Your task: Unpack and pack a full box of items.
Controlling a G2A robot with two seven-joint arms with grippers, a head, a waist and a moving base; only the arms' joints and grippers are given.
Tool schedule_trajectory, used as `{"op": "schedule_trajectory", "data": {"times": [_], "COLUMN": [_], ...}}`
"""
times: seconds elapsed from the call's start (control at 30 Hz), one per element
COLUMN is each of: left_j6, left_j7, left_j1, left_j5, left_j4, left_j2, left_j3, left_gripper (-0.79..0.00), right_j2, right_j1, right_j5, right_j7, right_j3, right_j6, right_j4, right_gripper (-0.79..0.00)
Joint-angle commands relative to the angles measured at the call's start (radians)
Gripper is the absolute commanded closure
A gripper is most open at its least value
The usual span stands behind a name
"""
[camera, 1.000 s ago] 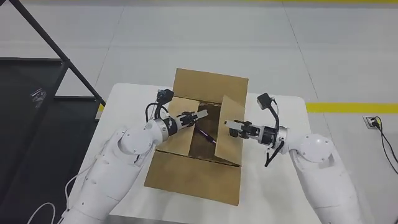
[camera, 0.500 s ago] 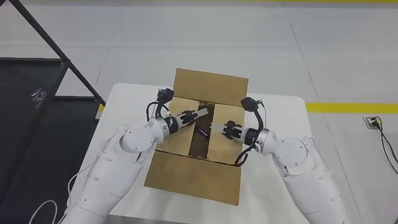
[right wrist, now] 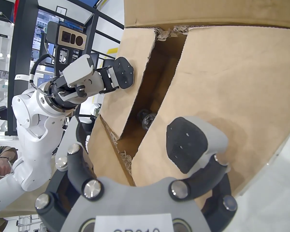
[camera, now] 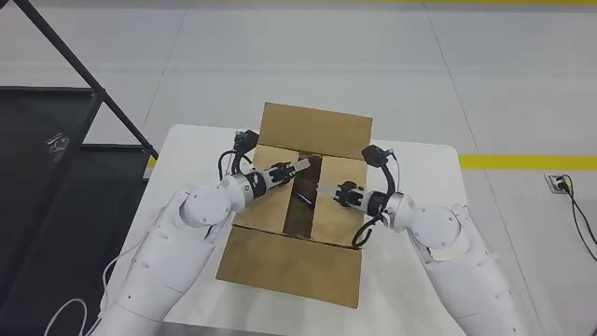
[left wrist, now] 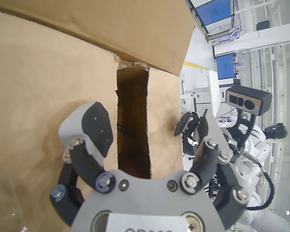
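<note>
Pressing right flap (camera: 338, 213) flat, upright a second ago, right gripper (camera: 328, 189) apart, left gripper (camera: 300, 168) apart

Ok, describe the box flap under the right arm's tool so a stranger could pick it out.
A brown cardboard box sits in the middle of the white table, its far flap and near flap spread outward. Two side flaps are folded over the opening with a dark gap between; yours is the flap on the robot's right, under the right tool.
</note>
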Motion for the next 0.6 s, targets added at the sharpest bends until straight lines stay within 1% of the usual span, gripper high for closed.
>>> {"op": "schedule_trajectory", "data": {"times": [0.0,0.07,0.2,0.27,0.3,0.33,0.4,0.5,0.53,0.57], "left_j6": [-0.010,-0.020,-0.057,-0.078,-0.088,-0.097,-0.114,-0.146,-0.159,-0.164], "left_j7": [-0.002,-0.009,-0.051,-0.080,-0.094,-0.107,-0.136,-0.182,-0.195,-0.200], "left_j1": [0.011,0.023,0.067,0.096,0.114,0.133,0.180,0.267,0.306,0.325], "left_j5": [-0.012,-0.030,-0.074,-0.094,-0.105,-0.114,-0.132,-0.179,-0.200,-0.207], "left_j4": [-0.028,-0.054,-0.135,-0.178,-0.201,-0.223,-0.267,-0.331,-0.351,-0.358], "left_j2": [0.005,0.010,0.027,0.038,0.044,0.050,0.063,0.081,0.089,0.092], "left_j3": [-0.025,-0.052,-0.128,-0.174,-0.198,-0.226,-0.284,-0.380,-0.422,-0.441], "left_gripper": [-0.785,-0.785,-0.785,-0.785,-0.785,-0.785,-0.785,-0.785,-0.785,-0.785], "right_j2": [0.003,0.005,0.009,0.010,0.011,0.011,0.011,0.011,0.011,0.011], "right_j1": [-0.002,-0.004,0.000,0.006,0.012,0.013,0.013,0.013,0.013,0.013], "right_j5": [0.025,0.044,0.087,0.092,0.074,0.060,0.060,0.060,0.060,0.060], "right_j7": [0.011,0.021,0.034,0.022,0.003,-0.010,-0.010,-0.010,-0.010,-0.010], "right_j3": [0.012,0.021,0.041,0.046,0.049,0.051,0.051,0.051,0.051,0.051], "right_j6": [-0.012,-0.020,-0.023,-0.003,0.025,0.042,0.042,0.042,0.042,0.042], "right_j4": [-0.012,-0.023,-0.044,-0.051,-0.054,-0.055,-0.055,-0.055,-0.055,-0.055], "right_gripper": [-0.785,-0.785,-0.785,-0.785,-0.785,-0.785,-0.785,-0.785,-0.785,-0.785]}}
